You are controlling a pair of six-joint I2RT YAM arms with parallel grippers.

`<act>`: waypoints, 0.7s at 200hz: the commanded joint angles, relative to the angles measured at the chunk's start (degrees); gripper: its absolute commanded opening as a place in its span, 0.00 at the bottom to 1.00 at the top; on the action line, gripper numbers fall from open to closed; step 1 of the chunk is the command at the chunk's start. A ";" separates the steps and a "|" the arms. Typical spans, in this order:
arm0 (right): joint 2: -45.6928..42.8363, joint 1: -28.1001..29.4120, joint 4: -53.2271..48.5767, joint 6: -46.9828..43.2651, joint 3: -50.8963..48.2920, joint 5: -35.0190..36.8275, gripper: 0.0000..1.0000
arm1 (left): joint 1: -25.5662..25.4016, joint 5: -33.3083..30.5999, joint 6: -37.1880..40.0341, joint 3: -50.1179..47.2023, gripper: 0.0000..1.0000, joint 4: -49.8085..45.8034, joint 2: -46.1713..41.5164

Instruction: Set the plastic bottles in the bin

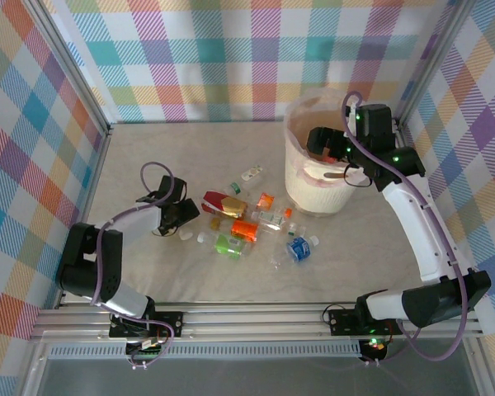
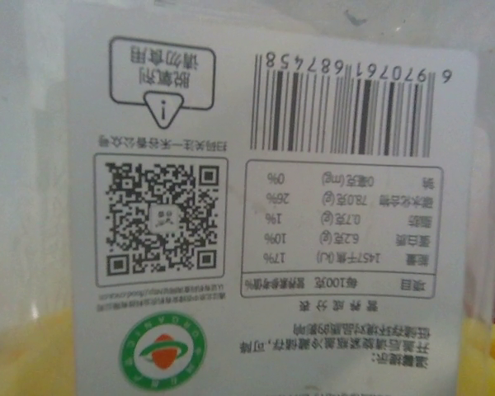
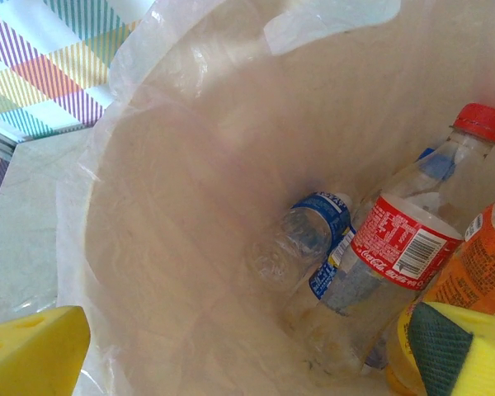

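Several crushed plastic bottles lie in a pile mid-table: a red and gold one point(image 1: 223, 202), an orange one point(image 1: 244, 229), a green one point(image 1: 228, 245) and a blue one point(image 1: 298, 248). My left gripper point(image 1: 184, 213) is down at the pile's left edge. Close in front of the left wrist camera is a white printed label point(image 2: 313, 206) with barcode and QR code. It lies between my yellow fingertips point(image 2: 16, 363), and a grip cannot be made out. My right gripper point(image 1: 326, 144) hangs open over the cream bin point(image 1: 301, 186), empty. Inside the bin point(image 3: 190, 206) lie a blue-labelled bottle point(image 3: 313, 231), a red-labelled one point(image 3: 400, 243) and an orange one point(image 3: 478, 264).
Checked cloth walls on metal posts close the table on the left, back and right. A small white bottle point(image 1: 252, 174) lies apart behind the pile, and a loose cap point(image 1: 314, 241) sits near the blue bottle. A thin liner point(image 3: 330, 21) drapes over the bin's rim.
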 commanded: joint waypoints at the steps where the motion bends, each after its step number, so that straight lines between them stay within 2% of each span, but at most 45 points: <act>1: 0.22 0.14 1.75 0.33 -0.20 -1.26 1.00 | 0.99 -3.34 2.01 1.29 0.75 -3.45 -5.11; 40: 0.22 0.14 2.22 0.76 -0.09 -3.14 1.00 | 0.99 -5.90 3.99 3.35 0.67 -7.24 -12.28; 76: -0.65 0.15 2.40 1.22 -0.19 -4.72 1.00 | 0.95 -5.64 6.39 4.89 0.62 -8.85 -20.33; 140: -0.92 0.15 2.84 2.40 -0.09 -10.03 1.00 | 0.08 0.89 7.73 9.13 0.55 -6.92 -28.74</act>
